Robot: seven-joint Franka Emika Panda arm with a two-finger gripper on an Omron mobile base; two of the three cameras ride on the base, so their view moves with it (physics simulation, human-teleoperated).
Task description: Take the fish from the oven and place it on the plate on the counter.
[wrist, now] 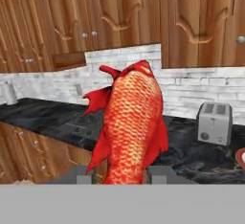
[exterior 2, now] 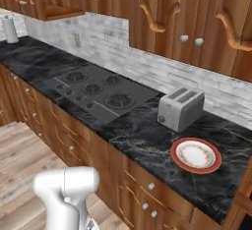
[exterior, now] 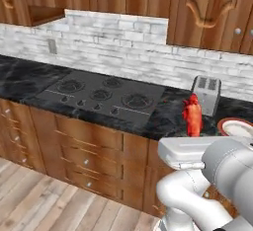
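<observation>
Wooden cupboards hang over a black counter [exterior: 29, 84] with white lines in it, and behind it runs a wall of pale bricks. From my left camera I see a flat stove [exterior: 101, 96] set into the counter. To the right of it stands a silver toaster [exterior: 206, 95]. I see the red fish [exterior: 192, 116] standing up on end in the air, in front of the toaster, just above the white arm [exterior: 207, 175]. The arm hides the gripper from me here. At the right edge a bit of the plate [exterior: 237, 126] peeks out, lying on the counter.

From my right camera I see the same counter from the other side. I can see the whole plate here, round, white in the middle with a red-brown rim. It lies about midway between the front edge of the counter and the wall, just beside the toaster, and no food is on it. Far off on the left stands a white paper towel roll [exterior 2: 9, 30].

From the hand camera the fish is very close and big. It points up, with its fins spread out. The gripper [wrist: 119, 176] is closed on the bottom of the fish, one grey finger [wrist: 79, 175] on each side. Behind it I see the counter and the toaster, well apart from the fish.
</observation>
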